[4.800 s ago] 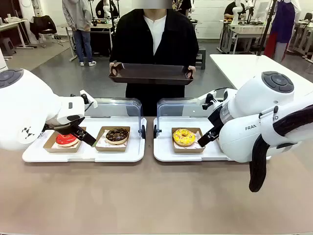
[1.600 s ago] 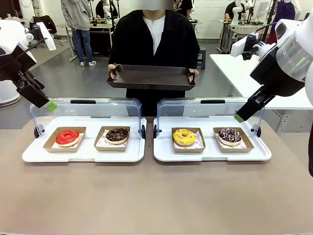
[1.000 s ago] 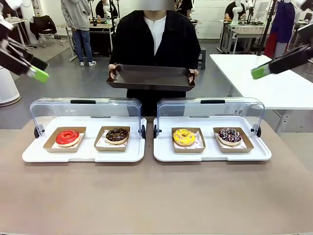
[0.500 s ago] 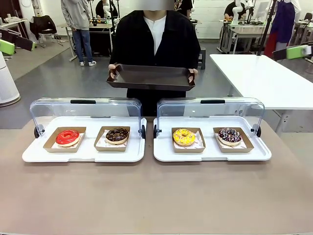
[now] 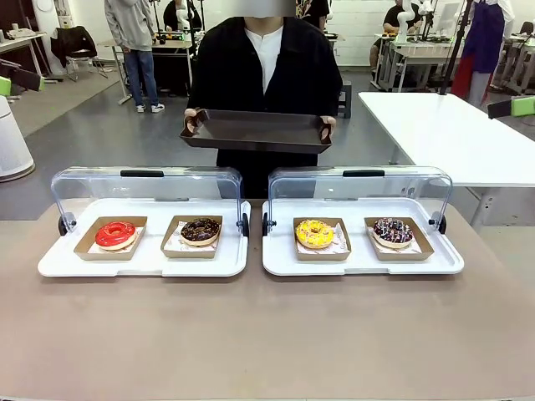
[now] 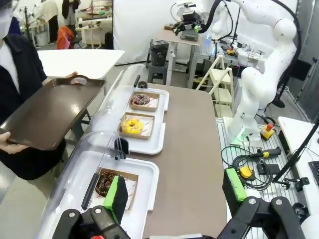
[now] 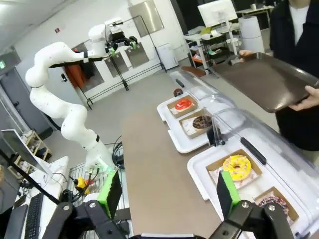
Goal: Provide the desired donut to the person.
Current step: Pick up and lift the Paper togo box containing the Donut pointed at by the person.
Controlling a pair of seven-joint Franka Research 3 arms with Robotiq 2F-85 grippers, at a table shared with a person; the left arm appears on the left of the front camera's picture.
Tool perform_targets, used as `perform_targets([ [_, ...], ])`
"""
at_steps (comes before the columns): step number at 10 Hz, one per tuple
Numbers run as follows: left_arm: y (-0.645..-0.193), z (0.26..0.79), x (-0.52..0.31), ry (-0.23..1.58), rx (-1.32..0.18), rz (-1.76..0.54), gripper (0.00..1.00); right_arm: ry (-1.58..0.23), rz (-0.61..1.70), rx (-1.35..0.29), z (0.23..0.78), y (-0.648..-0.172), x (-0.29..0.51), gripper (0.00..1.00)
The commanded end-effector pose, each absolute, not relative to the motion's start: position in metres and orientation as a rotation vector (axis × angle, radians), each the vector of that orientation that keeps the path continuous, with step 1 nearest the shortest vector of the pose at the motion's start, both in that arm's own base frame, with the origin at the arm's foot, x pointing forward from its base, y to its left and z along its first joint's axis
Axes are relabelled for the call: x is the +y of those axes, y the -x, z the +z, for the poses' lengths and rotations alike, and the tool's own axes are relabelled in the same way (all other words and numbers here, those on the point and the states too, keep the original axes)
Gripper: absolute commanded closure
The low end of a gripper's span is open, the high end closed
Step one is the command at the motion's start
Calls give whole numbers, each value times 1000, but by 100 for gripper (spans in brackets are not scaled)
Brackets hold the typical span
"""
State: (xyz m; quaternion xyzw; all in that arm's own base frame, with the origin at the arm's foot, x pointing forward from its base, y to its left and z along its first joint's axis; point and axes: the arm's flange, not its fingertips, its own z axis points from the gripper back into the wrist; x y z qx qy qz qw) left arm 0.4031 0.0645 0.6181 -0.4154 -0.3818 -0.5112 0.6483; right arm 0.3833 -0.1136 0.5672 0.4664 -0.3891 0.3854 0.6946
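Observation:
The person stands across the table holding a dark brown tray [image 5: 255, 131] level at chest height. Under open clear covers lie a red donut [image 5: 114, 233] and a chocolate donut [image 5: 200, 230] on the left white tray [image 5: 50, 266]. A yellow donut [image 5: 314, 233] and a dark sprinkled donut [image 5: 392, 230] lie on the right white tray [image 5: 447, 263]. My left gripper [image 5: 7, 84] is high at the left edge and my right gripper [image 5: 522, 106] high at the right edge. In the wrist views the left gripper [image 6: 175, 191] and the right gripper [image 7: 168, 192] are both open and hold nothing.
Each clear cover [image 5: 146, 185] has a black handle on top and is hinged at its left and right ends. The near half of the brown table [image 5: 267, 334] is bare. A white table [image 5: 451, 134] stands at the back right, and a bystander [image 5: 134, 33] stands farther off.
Both grippers have drawn outward and up toward the picture's side edges, staying open. The donuts, covers and the person's tray have hardly moved.

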Motion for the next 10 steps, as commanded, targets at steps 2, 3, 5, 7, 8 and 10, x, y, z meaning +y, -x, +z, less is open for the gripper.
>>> perform_targets([
  [2, -394, 623, 73, 866, -911, -1121, 0, -1007, 861, -881, 569, -376, -119, 0],
  [3, -395, 621, 79, 849, -920, -1089, 0, -1004, 854, -882, 568, -374, -121, 0],
  [5, -392, 615, 91, 815, -924, -1040, 0, -1000, 858, -875, 567, -373, -120, 0],
  [7, -392, 608, 94, 748, -916, -996, 0, -997, 873, -858, 565, -377, -114, 0],
  [8, -395, 617, 102, 823, -900, -1050, 0, -981, 848, -843, 570, -371, -123, 0],
  [10, -395, 617, 102, 823, -900, -1050, 0, -981, 848, -843, 570, -371, -123, 0],
])
